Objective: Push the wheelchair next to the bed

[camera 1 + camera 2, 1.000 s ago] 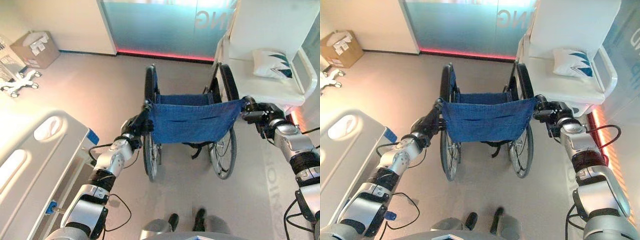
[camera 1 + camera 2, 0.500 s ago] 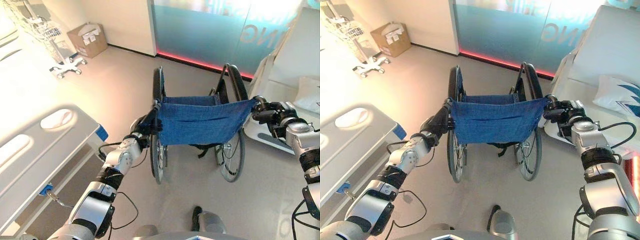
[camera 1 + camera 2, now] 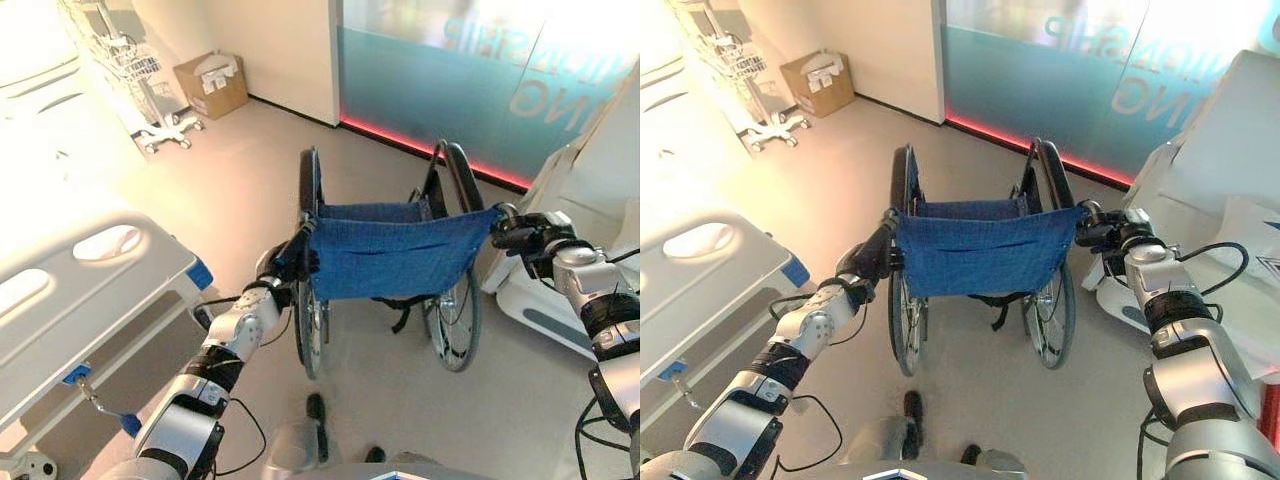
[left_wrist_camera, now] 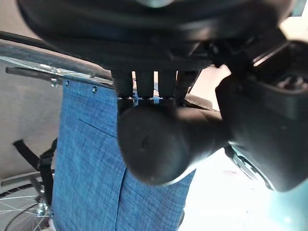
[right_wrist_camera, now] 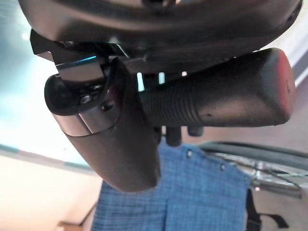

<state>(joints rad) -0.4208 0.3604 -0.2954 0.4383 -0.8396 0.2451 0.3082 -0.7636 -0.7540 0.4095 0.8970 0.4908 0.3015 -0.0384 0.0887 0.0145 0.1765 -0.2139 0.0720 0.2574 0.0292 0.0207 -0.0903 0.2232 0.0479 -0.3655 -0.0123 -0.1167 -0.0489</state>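
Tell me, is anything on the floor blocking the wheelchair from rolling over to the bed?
Nothing visible blocks it. The wheelchair stands on bare floor, gripped at its push handles by the left robot hand and right robot hand. The bed lies to its left; the cardboard box and wheeled stand sit far off by the wall.

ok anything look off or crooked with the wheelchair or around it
Nothing stands out. The wheelchair stands upright on its wheels, its blue cloth back unripped, with the left hand and right hand each closed on a push handle. The bed is off to the left.
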